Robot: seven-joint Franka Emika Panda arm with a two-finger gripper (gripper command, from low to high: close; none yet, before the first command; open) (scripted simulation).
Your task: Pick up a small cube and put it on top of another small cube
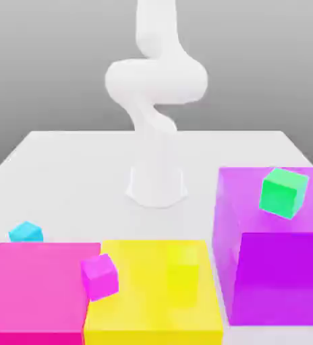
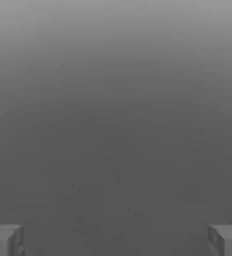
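The small cyan cube (image 1: pixel 26 232) rests on the white table at the exterior view's left, just behind the big pink block. The small yellow cube (image 1: pixel 183 273) sits on top of the big flat yellow block (image 1: pixel 152 296), hard to tell apart from it in colour. In the hand view my gripper (image 2: pixel 116 240) is open, its two grey fingertips (image 2: pixel 5 240) wide apart against plain grey with nothing between them. The white arm (image 1: pixel 156 81) rises from its base at the table's middle and leaves the exterior view at the top.
A big pink block (image 1: pixel 34 290) lies at the front left with a small magenta cube (image 1: pixel 100 275) at its edge. A tall purple block (image 1: pixel 274 249) stands at the right, a green cube (image 1: pixel 282 193) on top. The arm's base (image 1: pixel 157 189) stands mid-table.
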